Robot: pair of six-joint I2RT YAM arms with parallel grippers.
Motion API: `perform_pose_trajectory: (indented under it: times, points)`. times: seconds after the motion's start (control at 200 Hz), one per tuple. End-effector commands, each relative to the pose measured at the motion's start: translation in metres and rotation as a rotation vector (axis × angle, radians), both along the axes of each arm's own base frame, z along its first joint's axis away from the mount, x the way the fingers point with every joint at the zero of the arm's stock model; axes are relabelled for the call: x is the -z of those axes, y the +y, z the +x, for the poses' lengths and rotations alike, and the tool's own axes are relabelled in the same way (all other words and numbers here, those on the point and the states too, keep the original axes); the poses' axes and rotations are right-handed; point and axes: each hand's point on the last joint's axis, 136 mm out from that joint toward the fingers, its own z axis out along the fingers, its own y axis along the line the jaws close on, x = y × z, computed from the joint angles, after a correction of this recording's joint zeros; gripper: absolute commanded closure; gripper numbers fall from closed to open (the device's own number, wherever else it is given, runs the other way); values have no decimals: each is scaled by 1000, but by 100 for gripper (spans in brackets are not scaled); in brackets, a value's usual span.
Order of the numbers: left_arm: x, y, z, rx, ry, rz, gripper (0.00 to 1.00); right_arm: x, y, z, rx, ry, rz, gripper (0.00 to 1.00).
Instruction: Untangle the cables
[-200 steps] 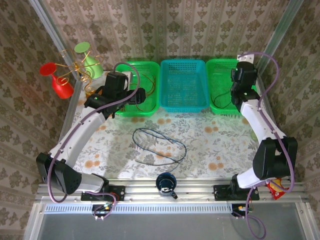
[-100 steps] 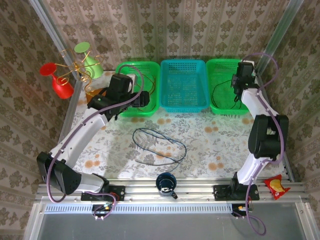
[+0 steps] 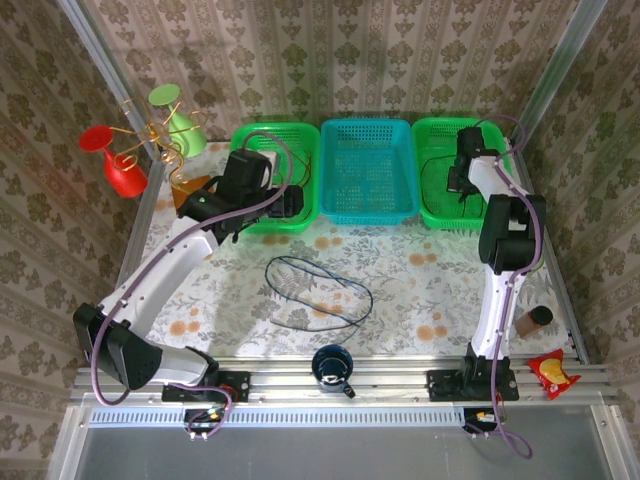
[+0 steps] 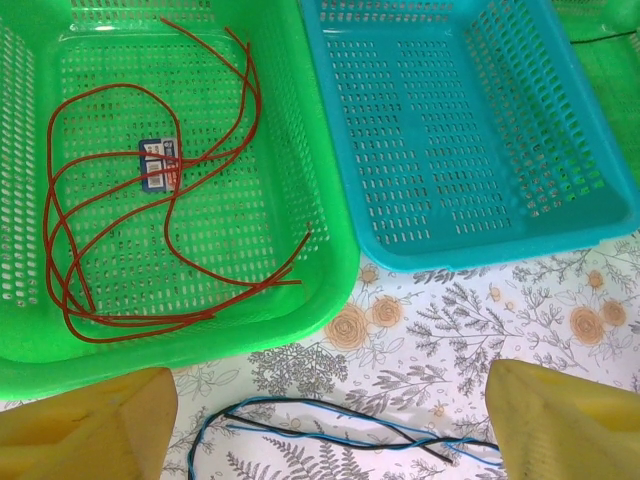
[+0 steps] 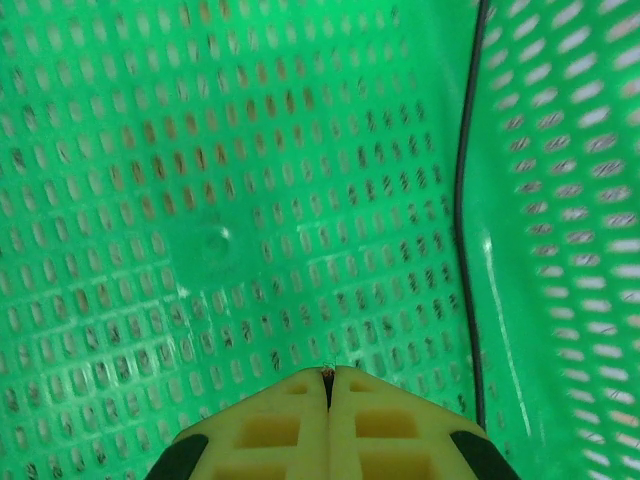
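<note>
A dark cup (image 3: pixel 332 366) sits at the table's (image 3: pixel 240 300) near edge. The blue and black cables (image 3: pixel 318 290) lie twisted in 1 loose loop mid-table. Beyond them, the left gripper (image 4: pixel 330 425) hangs over the near rim of the left green basket (image 3: pixel 262 226), its fingers (image 4: pixel 90 425) spread wide and gripping nothing. Red cables (image 4: pixel 150 200) curl inside that basket. At the far right corner, the right gripper (image 5: pixel 328 378) is down inside the right green basket (image 3: pixel 440 215), fingers pressed together with a thin dark cable between them. A black cable (image 5: pixel 465 200) runs along that basket's wall.
</note>
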Motion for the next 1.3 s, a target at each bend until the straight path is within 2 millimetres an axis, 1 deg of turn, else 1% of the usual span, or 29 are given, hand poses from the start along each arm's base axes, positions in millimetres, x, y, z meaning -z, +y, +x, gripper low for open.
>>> perform_pose_trajectory:
  times: [0.0,0.04,0.065,0.085,0.095,0.11,0.115,0.155,0.175,0.21,0.25,0.29,0.36,0.42,0.52,0.55,0.625,0.66,0.685,0.73,0.745,0.835,0.865,0.875,0.895,0.96,1.075,1.17,1.295]
  points:
    - [-5,-2,-5,-7,3,0,19,6,4,-11,22,66,38,100]
    - [-6,-2,-7,-7,-1,3,18,-4,3,-10,28,40,34,94]
    - [-6,-2,-8,-6,-3,7,18,-11,3,-10,28,23,34,86]
    - [-6,-2,-8,-9,-6,8,18,-18,3,-9,29,4,32,76]
    - [-6,-2,-9,-8,-6,9,18,-21,3,-8,29,-3,31,73]
    - [-6,-1,-9,-11,-7,12,18,-28,2,-8,29,-17,29,65]
    - [-6,-1,-9,-11,-6,13,18,-29,2,-8,29,-20,28,61]
    - [-5,0,-10,-22,-5,17,18,-43,2,-8,28,-48,23,42]
    - [-3,1,-10,-26,-1,20,18,-51,1,-8,27,-60,17,36]
    - [-2,3,-11,-41,5,20,18,-62,0,-9,27,-76,5,29]
    - [0,4,-12,-45,11,21,18,-78,-3,-11,33,-103,-13,25]
    - [1,3,-14,-40,12,23,18,-90,-4,-14,32,-120,-26,20]
    - [3,3,-17,-36,12,32,18,-110,-3,-19,21,-150,-37,17]
    - [6,3,-22,-34,19,44,18,-127,-1,-25,6,-180,-36,9]
    - [14,5,-30,-41,42,60,18,-153,6,-38,-13,-228,-14,2]
    - [17,5,-33,-44,51,60,18,-161,10,-43,-21,-246,-1,0]
    - [26,6,-42,-49,75,62,18,-181,26,-57,-61,-288,37,0]
    - [32,6,-47,-50,88,66,18,-184,34,-64,-80,-296,45,0]
    - [37,6,-51,-51,99,69,18,-191,42,-71,-99,-313,49,0]
    - [45,7,-59,-52,113,75,18,-195,59,-82,-142,-324,56,0]
    - [48,7,-62,-51,118,79,18,-200,66,-87,-162,-338,58,0]
    - [67,13,-78,-66,144,107,18,-202,102,-116,-261,-354,57,0]
    - [73,16,-84,-73,153,112,18,-198,113,-126,-284,-353,68,0]
    - [76,16,-86,-75,157,113,18,-193,116,-128,-290,-345,76,1]
    - [80,19,-89,-82,162,116,18,-200,124,-137,-312,-371,88,1]
    - [95,22,-100,-95,176,114,18,-186,146,-159,-377,-353,133,3]
    - [118,27,-115,-120,192,105,18,-168,174,-196,-433,-328,230,8]
    - [138,30,-123,-141,213,98,18,-145,197,-225,-469,-272,300,12]
    - [160,30,-130,-154,257,83,18,-112,225,-254,-498,-197,351,19]
